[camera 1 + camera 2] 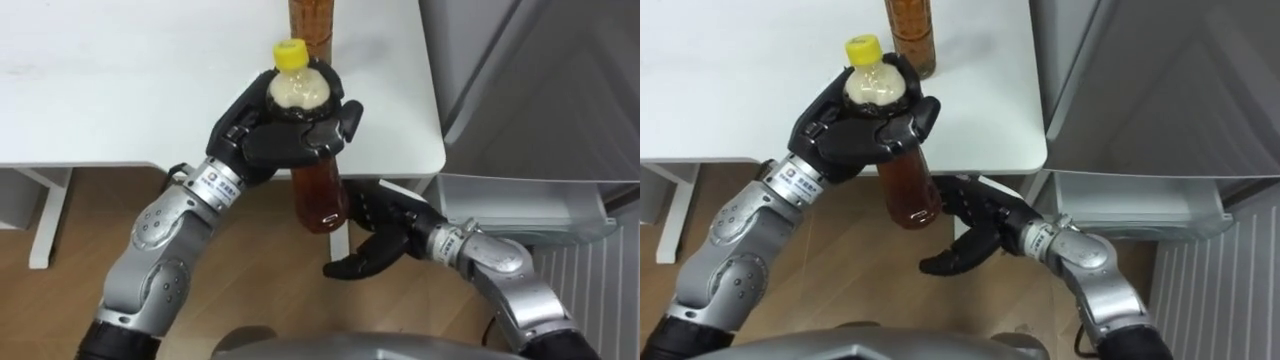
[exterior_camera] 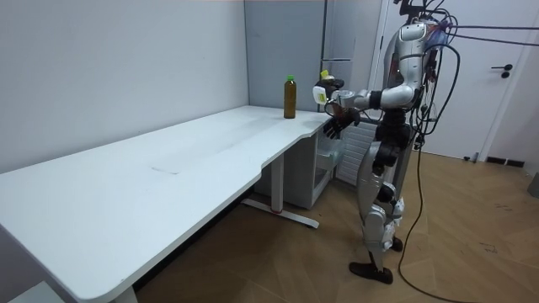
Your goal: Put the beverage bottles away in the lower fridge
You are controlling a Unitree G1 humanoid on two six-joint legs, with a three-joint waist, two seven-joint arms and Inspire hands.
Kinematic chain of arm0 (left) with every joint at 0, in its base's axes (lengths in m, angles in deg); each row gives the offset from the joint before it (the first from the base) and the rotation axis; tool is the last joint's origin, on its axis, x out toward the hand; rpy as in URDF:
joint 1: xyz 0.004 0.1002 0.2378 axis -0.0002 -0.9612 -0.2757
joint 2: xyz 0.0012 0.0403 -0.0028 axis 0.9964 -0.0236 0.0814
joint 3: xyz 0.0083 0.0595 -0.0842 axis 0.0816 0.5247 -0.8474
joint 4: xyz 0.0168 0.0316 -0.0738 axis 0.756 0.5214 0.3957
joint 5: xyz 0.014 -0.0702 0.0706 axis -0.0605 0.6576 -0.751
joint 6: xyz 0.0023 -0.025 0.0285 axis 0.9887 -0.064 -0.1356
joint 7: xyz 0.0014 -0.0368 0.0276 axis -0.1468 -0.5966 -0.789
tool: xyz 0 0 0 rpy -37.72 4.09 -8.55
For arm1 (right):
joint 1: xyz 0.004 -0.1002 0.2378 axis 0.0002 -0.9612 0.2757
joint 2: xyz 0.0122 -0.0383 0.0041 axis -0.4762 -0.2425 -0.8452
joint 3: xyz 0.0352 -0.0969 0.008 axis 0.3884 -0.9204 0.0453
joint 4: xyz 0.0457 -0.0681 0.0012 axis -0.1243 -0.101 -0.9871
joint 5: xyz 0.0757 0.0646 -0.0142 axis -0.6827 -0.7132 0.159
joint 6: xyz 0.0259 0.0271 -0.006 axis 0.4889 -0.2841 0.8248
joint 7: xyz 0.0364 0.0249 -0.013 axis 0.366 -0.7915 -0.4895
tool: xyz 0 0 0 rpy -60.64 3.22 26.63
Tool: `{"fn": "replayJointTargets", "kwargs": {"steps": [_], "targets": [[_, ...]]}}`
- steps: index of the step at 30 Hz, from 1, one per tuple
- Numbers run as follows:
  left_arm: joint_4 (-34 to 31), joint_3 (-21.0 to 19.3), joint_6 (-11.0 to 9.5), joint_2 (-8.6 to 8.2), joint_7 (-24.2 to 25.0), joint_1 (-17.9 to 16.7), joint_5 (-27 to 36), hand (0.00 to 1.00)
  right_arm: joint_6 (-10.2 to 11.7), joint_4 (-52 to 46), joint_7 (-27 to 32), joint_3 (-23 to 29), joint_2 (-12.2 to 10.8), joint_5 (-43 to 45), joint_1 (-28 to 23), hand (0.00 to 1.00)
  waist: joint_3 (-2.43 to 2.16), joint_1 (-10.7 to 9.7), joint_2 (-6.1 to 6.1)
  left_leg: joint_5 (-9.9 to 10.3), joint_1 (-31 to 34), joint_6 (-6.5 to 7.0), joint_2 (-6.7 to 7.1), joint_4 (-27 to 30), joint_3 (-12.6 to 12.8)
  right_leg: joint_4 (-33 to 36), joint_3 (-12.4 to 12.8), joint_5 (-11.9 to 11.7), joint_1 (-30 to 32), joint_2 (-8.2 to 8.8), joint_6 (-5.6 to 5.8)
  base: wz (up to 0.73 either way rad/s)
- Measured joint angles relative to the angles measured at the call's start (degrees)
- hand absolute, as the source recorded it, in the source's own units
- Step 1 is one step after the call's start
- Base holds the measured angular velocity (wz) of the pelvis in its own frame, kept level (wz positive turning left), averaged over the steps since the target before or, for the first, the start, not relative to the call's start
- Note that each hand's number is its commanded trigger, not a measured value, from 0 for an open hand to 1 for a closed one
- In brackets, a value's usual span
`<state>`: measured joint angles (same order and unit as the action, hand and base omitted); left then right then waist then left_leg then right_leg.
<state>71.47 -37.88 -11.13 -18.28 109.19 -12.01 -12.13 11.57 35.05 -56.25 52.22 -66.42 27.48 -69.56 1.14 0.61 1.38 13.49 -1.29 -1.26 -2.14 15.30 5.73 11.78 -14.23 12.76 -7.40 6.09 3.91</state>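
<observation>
The left hand (image 1: 270, 140) is clasping the yellow-capped bottle (image 1: 318, 195) upright just off the front edge of the table (image 1: 100, 80), while the right hand (image 1: 385, 232) is hovering open, lower off that edge, nearest the bottle's base.

Two drink bottles (image 1: 318, 195) (image 1: 310, 22), two robot hands (image 1: 272, 140) (image 1: 385, 232), one table (image 1: 130, 80), one fridge (image 1: 530, 70)
</observation>
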Motion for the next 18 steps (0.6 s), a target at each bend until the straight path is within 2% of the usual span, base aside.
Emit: {"fn": "replayJointTargets", "kwargs": {"steps": [2, 6, 8, 10, 18], "targets": [[0.6, 0.0, 0.0, 0.11, 0.0, 0.0, 0.0, 1.0, 0.0, -1.1, -1.6, 0.0, -0.1, 0.0, 0.1, 0.0, 0.06, 0.0, 0.21, 0.0, -0.1, 0.0, -0.02, 0.0, 0.0, 0.0, 0.0, 0.0, 0.1, 0.0, 0.0, 0.0], [0.7, 0.3, 0.0, 1.12, 0.1, 0.0, -0.4, 1.0, 0.0, -1.3, -4.7, -0.1, -0.2, -0.4, 0.2, 0.0, 0.18, 0.5, 1.4, 0.0, 0.0, 0.0, -0.04, 0.1, 0.1, 0.1, 0.0, 0.0, 0.0, 0.0, 0.0, 0.0], [0.7, 0.5, 0.0, 1.51, 0.1, 0.0, -1.4, 1.0, -0.2, -1.3, -5.9, -0.2, 0.0, -2.0, 0.2, 0.0, 0.43, 1.0, 1.94, 0.0, 0.4, 0.0, -0.05, 0.2, 0.1, 0.1, 0.0, 0.0, 0.3, 0.02, 0.0, 0.0], [0.7, 1.1, 0.0, 1.63, 0.1, -0.1, -3.6, 1.0, -0.5, -1.3, -7.3, -0.4, 0.0, -2.8, 0.2, 0.0, 0.34, 1.3, 2.49, 0.0, 0.9, 0.0, -0.05, 0.5, 0.1, 0.1, 0.0, 0.0, 0.6, 0.03, 0.0, 0.0], [1.6, 1.5, 0.1, 1.51, 0.9, -0.1, -4.8, 1.0, -1.7, -1.3, -9.1, -0.1, 0.2, -6.2, 0.2, 0.0, 0.27, 1.2, 1.97, 0.0, 1.7, 0.0, -0.06, 1.5, -0.4, 0.1, -0.2, 0.0, 0.7, -0.01, 0.0, 0.02]]}}
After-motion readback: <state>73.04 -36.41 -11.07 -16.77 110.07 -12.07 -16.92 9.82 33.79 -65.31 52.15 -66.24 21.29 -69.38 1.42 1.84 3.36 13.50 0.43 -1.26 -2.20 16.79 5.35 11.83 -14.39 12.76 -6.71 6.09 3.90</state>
